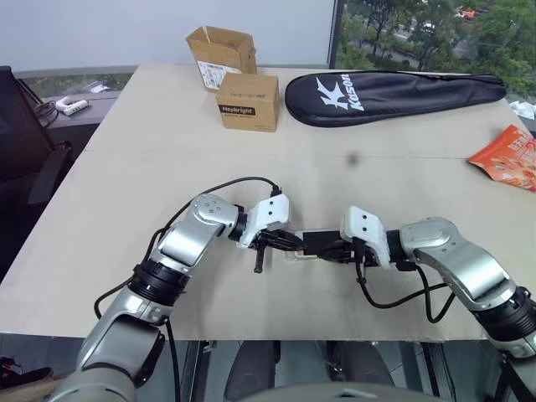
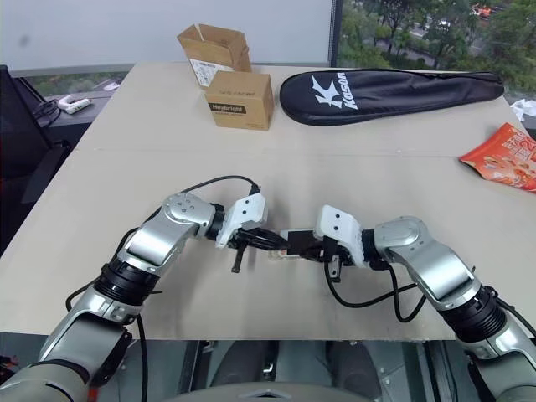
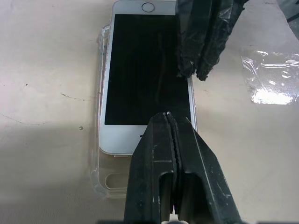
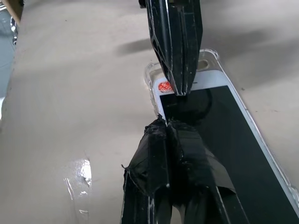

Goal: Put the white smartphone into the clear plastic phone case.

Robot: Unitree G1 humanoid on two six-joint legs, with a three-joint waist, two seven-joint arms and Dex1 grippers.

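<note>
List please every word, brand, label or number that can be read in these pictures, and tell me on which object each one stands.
"Kason", with a large "K" logo: white print on the black racket bag.
"HeyBright": dark label on the closed cardboard box.
White label on the open cardboard box: too small to read.
Print on the orange-red snack packet: too blurred to read.
The white smartphone shows no text on its black screen.

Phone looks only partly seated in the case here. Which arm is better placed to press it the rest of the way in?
Probably the left. Its shut left gripper sits over the white smartphone at the end where the clear plastic phone case sticks out uncovered. The shut right gripper is beside the phone's long edge, less suited.
</note>
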